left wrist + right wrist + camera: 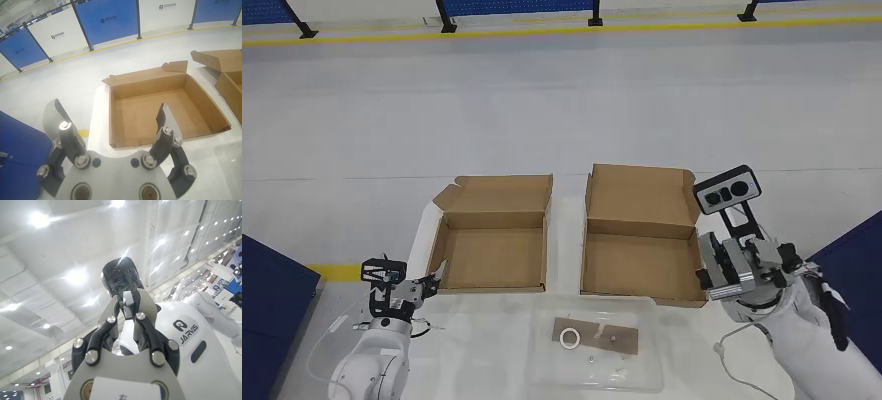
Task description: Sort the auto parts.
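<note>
Left claw (pixel 110 104) agape before cardboard box (pixel 151 89)

Bright, even light, glaring ceiling lamps (pixel 38 219)

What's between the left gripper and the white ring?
Nothing visible. The left gripper, fingers open, is by the left box; only bare table and the clear tray's edge separate it from the white ring.

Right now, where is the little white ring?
Top view: the white ring lies on the cardboard strip inside the clear tray, before the left box and right box.
</note>
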